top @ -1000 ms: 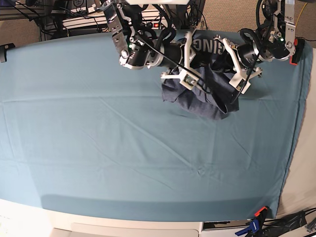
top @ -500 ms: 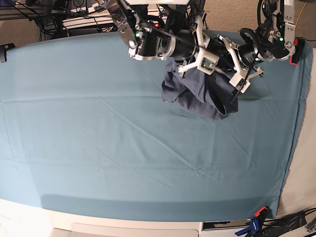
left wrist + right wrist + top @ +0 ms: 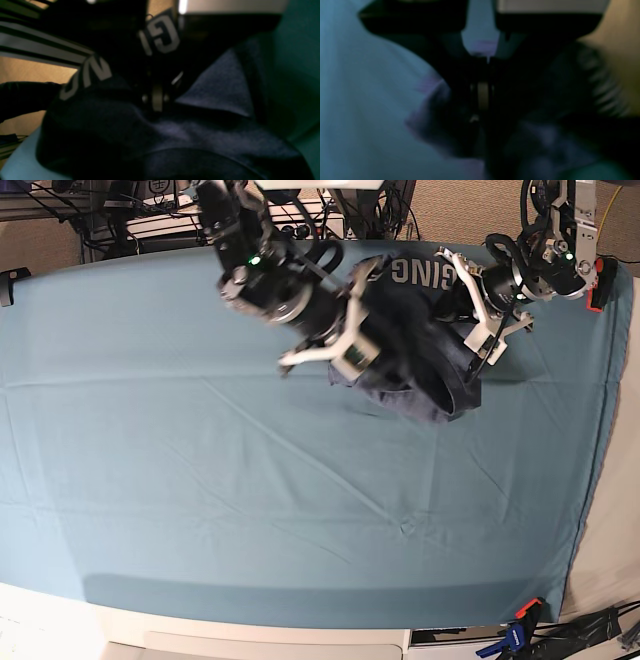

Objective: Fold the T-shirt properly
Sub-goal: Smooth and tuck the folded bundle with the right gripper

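Across the near half of the surface we see only the teal table cloth [image 3: 250, 510], lightly creased, with a blue and orange clamp [image 3: 520, 625] at its front right corner. Farther back, toward the right, the T-shirt [image 3: 420, 370] lies bunched in a dark slate-blue heap, its white lettering [image 3: 420, 273] showing along the far edge. Our right claw [image 3: 362, 330] sits at the heap's left side, seen from the base, and looks closed on a fold of the T-shirt; its wrist view is dark and blurred, so we take the grip as likely, not certain. Our left claw [image 3: 462, 298] is at the heap's far right, closed on the shirt's fabric; in the left wrist view the cloth drapes around the claw [image 3: 158, 97], with the lettering [image 3: 160, 35] lifted above it and a paler panel of cloth to the right. Beyond the surface's far edge are cables and a rack [image 3: 150, 220] of equipment.
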{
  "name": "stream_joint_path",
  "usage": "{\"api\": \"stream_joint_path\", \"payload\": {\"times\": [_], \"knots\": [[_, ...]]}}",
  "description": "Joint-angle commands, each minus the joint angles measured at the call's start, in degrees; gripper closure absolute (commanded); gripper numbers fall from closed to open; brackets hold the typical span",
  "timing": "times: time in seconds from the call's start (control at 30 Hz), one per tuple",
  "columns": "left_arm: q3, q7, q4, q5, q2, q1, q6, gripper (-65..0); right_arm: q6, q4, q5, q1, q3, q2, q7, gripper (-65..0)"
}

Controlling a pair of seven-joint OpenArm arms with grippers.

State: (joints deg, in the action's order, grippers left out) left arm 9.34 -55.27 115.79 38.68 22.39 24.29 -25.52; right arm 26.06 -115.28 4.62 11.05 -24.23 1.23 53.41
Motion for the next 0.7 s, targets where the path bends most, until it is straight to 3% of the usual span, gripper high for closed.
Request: {"api": "stream_joint_path", "payload": {"times": [0.0,0.13,0.23,0.37,0.43,0.67], "knots": [[0.3,1.2,1.0,1.0,0.5,0.0,-0.1,0.0,-1.8,-0.3,-0.5,-1.6,1.6,-0.3,-2.2,0.0],[0.3,1.2,1.0,1.0,0.5,0.0,-0.1,0.0,-8.1,4.7,-2.9,-5.7,8.3,-0.3,-3.4,0.0],[0.3,1.2,1.0,1.0,0.5,0.0,-0.1,0.0,-8.0,6.8,2.5,-7.6,11.6,-0.3,-2.3,0.0],[0.3,1.2,1.0,1.0,0.5,0.0,-0.1,0.0,-2.2,5.3,17.9,-7.2,11.4,-0.3,1.8,0.0],[0.3,1.2,0.9,1.0,0.5,0.0,-0.1,0.0,0.9,2.9,22.4,-5.8,10.0,-0.3,3.6,0.0],[0.3,1.2,0.9,1.0,0.5,0.0,-0.1,0.0,2.9,-7.9,22.7,2.6,4.2,-0.3,3.6,0.0]]}}
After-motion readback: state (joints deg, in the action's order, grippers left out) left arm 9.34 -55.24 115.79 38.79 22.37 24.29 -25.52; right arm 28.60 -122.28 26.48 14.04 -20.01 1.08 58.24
